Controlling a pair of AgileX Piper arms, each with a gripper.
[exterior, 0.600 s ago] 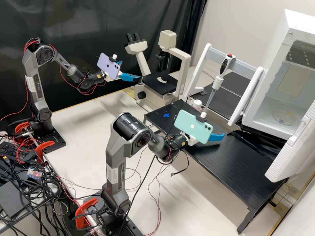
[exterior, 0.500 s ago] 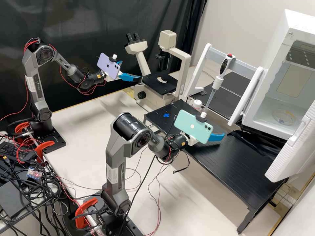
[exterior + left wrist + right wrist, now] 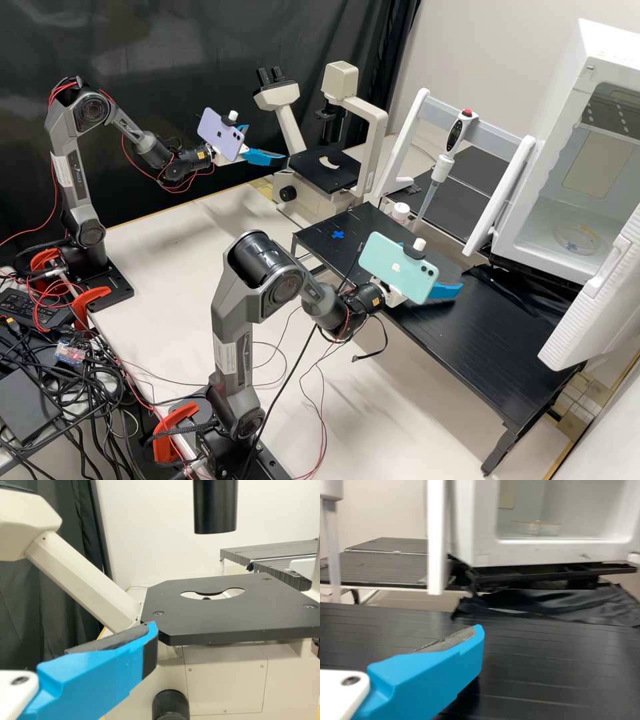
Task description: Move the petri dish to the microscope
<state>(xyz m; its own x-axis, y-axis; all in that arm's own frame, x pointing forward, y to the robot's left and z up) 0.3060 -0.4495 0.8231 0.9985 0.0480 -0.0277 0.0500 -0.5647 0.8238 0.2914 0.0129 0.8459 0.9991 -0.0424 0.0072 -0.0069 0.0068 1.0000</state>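
Note:
The clear petri dish [image 3: 577,240] lies on the floor of the white open-fronted chamber; the right wrist view shows the dish [image 3: 536,528] beyond the chamber's front lip. My left gripper [image 3: 267,143] hangs beside the microscope [image 3: 325,170], fingers apart and empty. In the left wrist view the gripper [image 3: 151,639] has one finger showing near the corner of the black stage [image 3: 235,625]. My right gripper [image 3: 448,291] is over the black raised table, short of the chamber, partly behind a green phone. In the right wrist view the gripper [image 3: 477,635] stands open, its bare pad exposed.
The chamber's door [image 3: 590,300] swings out over the black table [image 3: 480,347]. A pipette [image 3: 442,167] hangs on a white-sided rack, with a small white-capped container [image 3: 400,213] nearby. Dark cloth [image 3: 545,605] lies below the chamber.
My right gripper has shifted slightly right and down in the high view, and its phone has tilted a little. The left arm and the dish have stayed put.

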